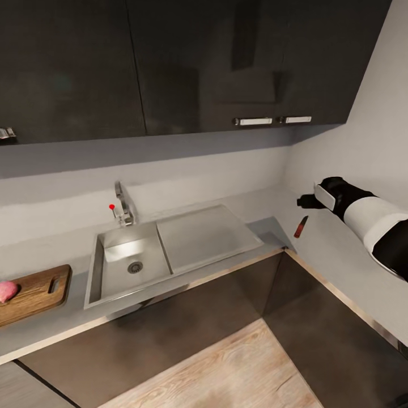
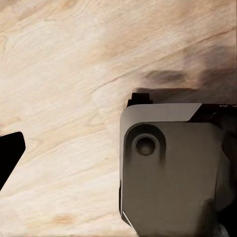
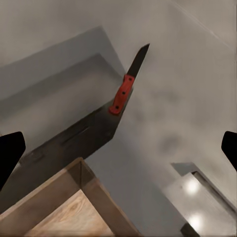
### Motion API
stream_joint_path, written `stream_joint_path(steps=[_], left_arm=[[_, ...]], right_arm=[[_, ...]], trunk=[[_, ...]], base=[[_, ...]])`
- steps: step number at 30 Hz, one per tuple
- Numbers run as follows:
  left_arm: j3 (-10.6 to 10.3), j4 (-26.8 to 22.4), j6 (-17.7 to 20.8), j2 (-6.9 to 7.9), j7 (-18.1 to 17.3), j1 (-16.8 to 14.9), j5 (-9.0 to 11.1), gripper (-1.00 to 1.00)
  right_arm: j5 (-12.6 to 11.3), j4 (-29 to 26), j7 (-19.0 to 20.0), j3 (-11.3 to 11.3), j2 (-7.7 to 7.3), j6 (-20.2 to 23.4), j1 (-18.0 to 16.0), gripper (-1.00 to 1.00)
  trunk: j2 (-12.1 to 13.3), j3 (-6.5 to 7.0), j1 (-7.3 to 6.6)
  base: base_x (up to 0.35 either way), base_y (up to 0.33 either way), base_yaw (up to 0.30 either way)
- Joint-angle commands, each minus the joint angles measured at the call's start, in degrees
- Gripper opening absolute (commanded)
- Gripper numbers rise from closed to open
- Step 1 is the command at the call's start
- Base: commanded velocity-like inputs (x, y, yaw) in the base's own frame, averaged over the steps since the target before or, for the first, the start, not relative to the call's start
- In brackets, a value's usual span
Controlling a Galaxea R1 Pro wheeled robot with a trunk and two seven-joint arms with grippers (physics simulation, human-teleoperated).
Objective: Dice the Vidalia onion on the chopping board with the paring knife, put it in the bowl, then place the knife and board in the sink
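the right gripper [image 1: 306, 201], fingers spread apart, hovers above the paring knife [image 1: 300, 226] near the countertop [image 1: 340, 255] corner; left gripper's state can't be told.

The right arm enters from the right edge of the head view, white and black, reaching toward centre with its right end effector [image 1: 306, 201] at mid-frame right. In the right wrist view its dark fingertips [image 3: 10, 153] sit far apart, nothing between them.

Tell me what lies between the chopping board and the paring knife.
In the head view, the sink with its drainboard sits between the chopping board and the paring knife.
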Motion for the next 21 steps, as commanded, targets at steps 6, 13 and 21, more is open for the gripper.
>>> stream_joint_path(steps=[6, 13, 21], left_arm=[[-0.5, 0.1, 0.7, -0.03, 0.1, 0.1, 0.5, 1.0], [-0.5, 0.0, 0.7, 0.09, 0.0, 0.3, 0.5, 1.0], [-0.5, 0.1, 0.7, -0.02, 0.0, 0.3, 0.5, 1.0]], right_arm=[[-0.7, -0.1, -0.5, 0.3, -0.13, 0.7, 0.0, 1.0], [-0.8, 0.1, 0.1, 0.3, -0.67, 2.0, 0.0, 1.0], [-0.8, 0.2, 2.4, 0.3, -1.63, 2.3, 0.3, 1.0]], trunk=[[-0.1, -0.12, 0.03], [-0.1, -0.12, 0.03], [-0.1, -0.33, 0.03]], base=[[0.006, -0.012, 0.0], [0.12, -0.101, 0.0], [0.041, -0.034, 0.0]])
